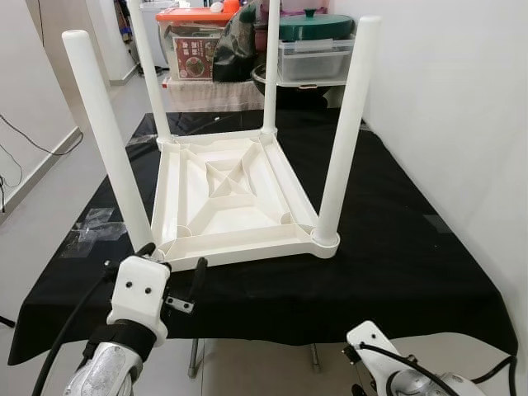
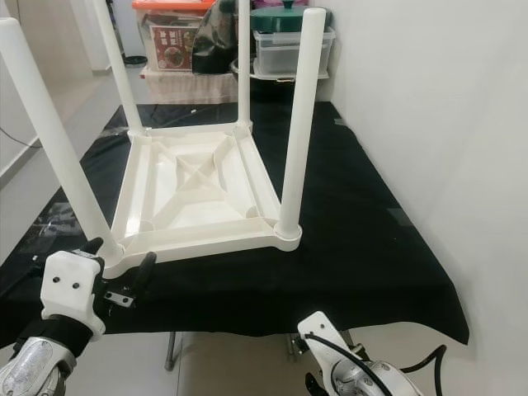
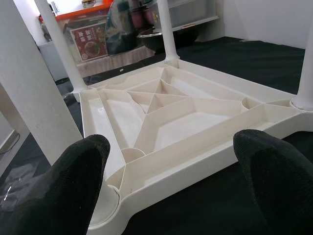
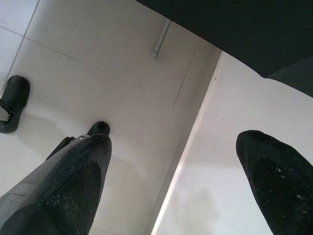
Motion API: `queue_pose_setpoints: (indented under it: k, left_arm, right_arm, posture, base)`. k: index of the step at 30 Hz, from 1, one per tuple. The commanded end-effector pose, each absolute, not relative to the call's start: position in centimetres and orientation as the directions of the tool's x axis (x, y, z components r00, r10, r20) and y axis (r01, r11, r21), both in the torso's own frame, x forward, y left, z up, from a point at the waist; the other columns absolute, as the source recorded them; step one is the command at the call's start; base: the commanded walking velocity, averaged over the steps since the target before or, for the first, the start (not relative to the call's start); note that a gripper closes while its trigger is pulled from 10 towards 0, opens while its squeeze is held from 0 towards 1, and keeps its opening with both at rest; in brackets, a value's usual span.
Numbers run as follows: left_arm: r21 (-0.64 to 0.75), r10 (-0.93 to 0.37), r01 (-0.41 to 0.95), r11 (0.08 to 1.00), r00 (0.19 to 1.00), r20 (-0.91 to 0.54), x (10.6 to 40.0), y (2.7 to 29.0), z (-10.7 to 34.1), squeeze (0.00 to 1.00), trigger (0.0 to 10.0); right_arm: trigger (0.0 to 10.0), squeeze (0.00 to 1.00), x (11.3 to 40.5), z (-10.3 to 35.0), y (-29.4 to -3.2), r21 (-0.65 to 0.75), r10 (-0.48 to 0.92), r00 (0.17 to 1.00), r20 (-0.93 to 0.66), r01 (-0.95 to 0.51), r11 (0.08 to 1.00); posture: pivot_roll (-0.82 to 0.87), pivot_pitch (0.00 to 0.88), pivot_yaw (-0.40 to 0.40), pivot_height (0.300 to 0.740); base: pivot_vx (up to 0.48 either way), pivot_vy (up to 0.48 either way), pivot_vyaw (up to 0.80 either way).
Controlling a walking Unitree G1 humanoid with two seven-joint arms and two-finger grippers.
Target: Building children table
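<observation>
Black-clothed tabletop (image 1: 396, 247) has the white kids' table (image 1: 231, 194) flipped, legs up; my left hand (image 1: 175, 272) sits open at its near corner; right hand (image 4: 176, 191) open over the floor (image 4: 112, 63).

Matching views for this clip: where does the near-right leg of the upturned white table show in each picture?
Left eye view: near-right leg rises right of centre, from the tabletop's near-right corner.
Right eye view: the same leg stands just right of centre.
Left wrist view: a strip of it shows past the open left pincer.
Right wrist view: not in it; floor tiles instead.
Shared landmark: the black cloth under the table.
</observation>
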State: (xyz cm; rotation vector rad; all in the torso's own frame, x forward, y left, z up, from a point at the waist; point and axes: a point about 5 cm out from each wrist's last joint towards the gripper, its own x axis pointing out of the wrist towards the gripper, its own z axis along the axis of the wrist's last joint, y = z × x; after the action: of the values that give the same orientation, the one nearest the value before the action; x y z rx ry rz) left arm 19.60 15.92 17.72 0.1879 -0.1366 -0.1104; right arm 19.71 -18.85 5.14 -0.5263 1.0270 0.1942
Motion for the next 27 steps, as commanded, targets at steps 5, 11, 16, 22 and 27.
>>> queue_pose_setpoints:
  k: [5, 11, 16, 22, 27]
  left_arm:
    - [0.195, -0.125, 0.113, 0.974, 0.991, 0.051, 20.4, 15.9, 15.5, 0.00, 10.0]
    - [0.153, -0.125, 0.130, 0.980, 0.991, -0.040, 21.8, 15.7, 12.5, 0.00, 10.0]
    - [0.154, -0.135, 0.139, 0.978, 0.990, -0.037, 21.9, 15.7, 12.5, 0.00, 10.0]
    - [0.159, -0.128, 0.130, 0.979, 0.992, -0.021, 22.1, 15.6, 12.4, 0.00, 10.0]
    - [0.161, -0.126, 0.127, 0.979, 0.992, -0.015, 22.2, 15.7, 12.3, 0.00, 10.0]
  right_arm:
    - [10.0, 0.00, 24.9, 13.4, -15.5, -0.144, 0.206, 0.974, -0.091, -0.217, 0.965]
    - [10.0, 0.00, 26.2, 13.0, -17.0, -0.046, 0.045, 0.975, -0.215, -0.056, 0.997]
    - [10.0, 0.00, 26.3, 12.3, -17.8, 0.037, -0.005, 0.966, -0.257, 0.015, 0.999]
    - [10.0, 0.00, 26.3, 12.5, -17.7, 0.050, -0.001, 0.969, -0.248, 0.014, 0.999]
    - [10.0, 0.00, 26.3, 12.6, -17.7, 0.057, -0.002, 0.969, -0.246, 0.016, 0.998]
  posture:
    - [-0.01, 0.000, 0.000, 0.740]
    - [-0.01, 0.000, 0.000, 0.740]
    - [-0.01, 0.000, 0.000, 0.740]
    - [-0.01, 0.000, 0.000, 0.740]
    - [-0.01, 0.000, 0.000, 0.740]
  base:
    - [0.000, 0.000, 0.00]
    - [0.000, 0.000, 0.00]
    - [0.000, 0.000, 0.00]
    - [0.000, 0.000, 0.00]
    - [0.000, 0.000, 0.00]
